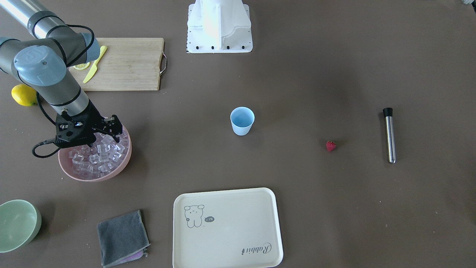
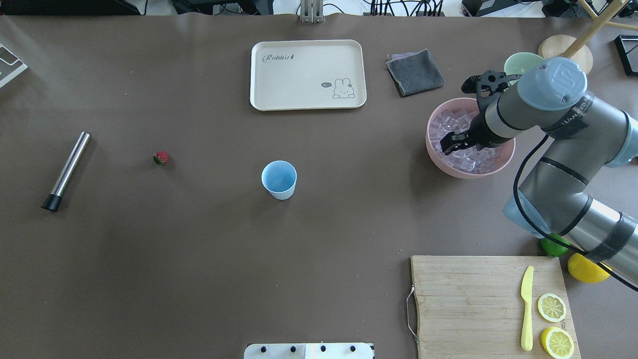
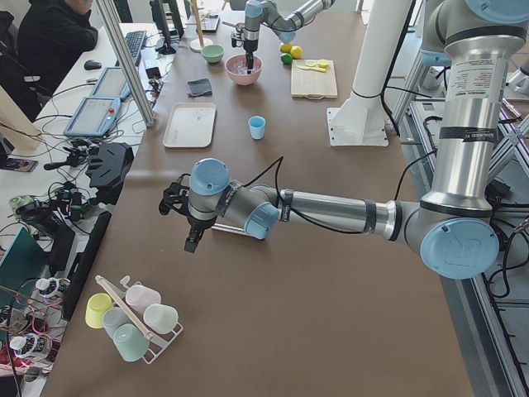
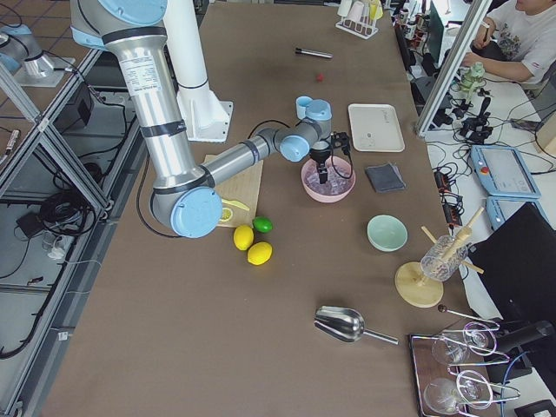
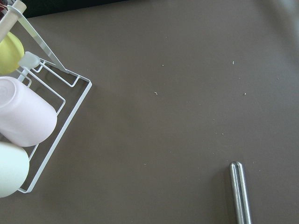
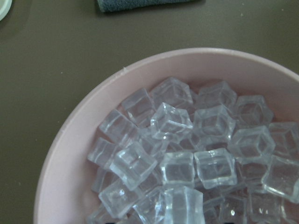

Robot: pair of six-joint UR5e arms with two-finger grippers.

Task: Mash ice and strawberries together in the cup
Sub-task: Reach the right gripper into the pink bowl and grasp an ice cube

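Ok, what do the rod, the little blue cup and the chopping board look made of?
The rod looks like polished metal, from its bright streaky reflections, with a matte black cap, perhaps rubber or plastic. The cup seems smooth plastic: even pale-blue colour, soft sheen. The chopping board looks like bare wood, showing grain and joined strips.

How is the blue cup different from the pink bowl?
The cup is small and narrow; the bowl is much wider and lower. The cup is light blue; the bowl is pink. The cup is empty; the bowl is piled with ice. Both stand upright on the table with open tops.
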